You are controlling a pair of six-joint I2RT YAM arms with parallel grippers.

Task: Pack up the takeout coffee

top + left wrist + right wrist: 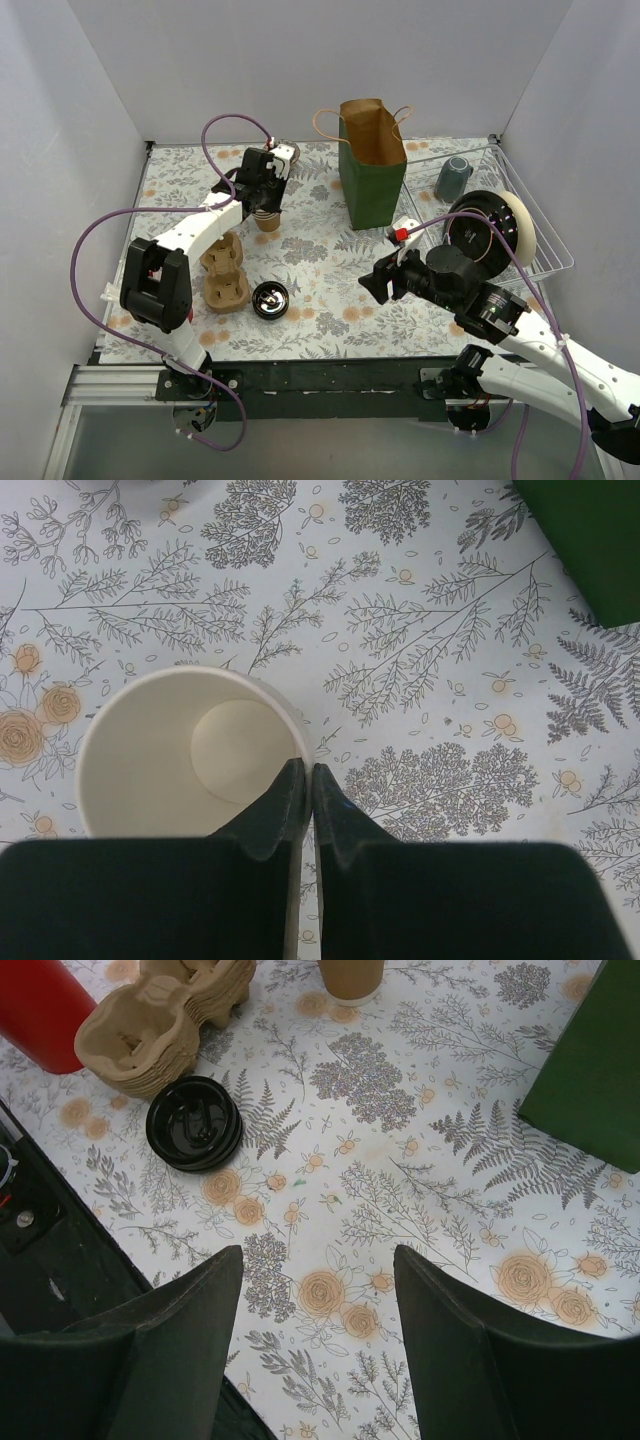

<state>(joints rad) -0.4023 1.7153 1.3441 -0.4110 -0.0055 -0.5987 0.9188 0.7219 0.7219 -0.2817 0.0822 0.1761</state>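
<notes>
The tan paper cup (266,220) stands upright on the floral table with no lid on it; the left wrist view shows its empty white inside (190,760). My left gripper (262,195) is shut on the cup's rim, one finger inside and one outside (305,775). Black sip lids lie stacked on the table near the front, also in the right wrist view (195,1122). The green paper bag (372,170) stands open behind the middle. My right gripper (385,280) is open and empty above the table (318,1260).
Stacked brown pulp cup carriers (222,270) sit left of the lids. A wire rack (545,245) at the right holds a grey-blue mug (453,178) and upright plates (490,225). The bag's green wall shows at the right in both wrist views (590,1060).
</notes>
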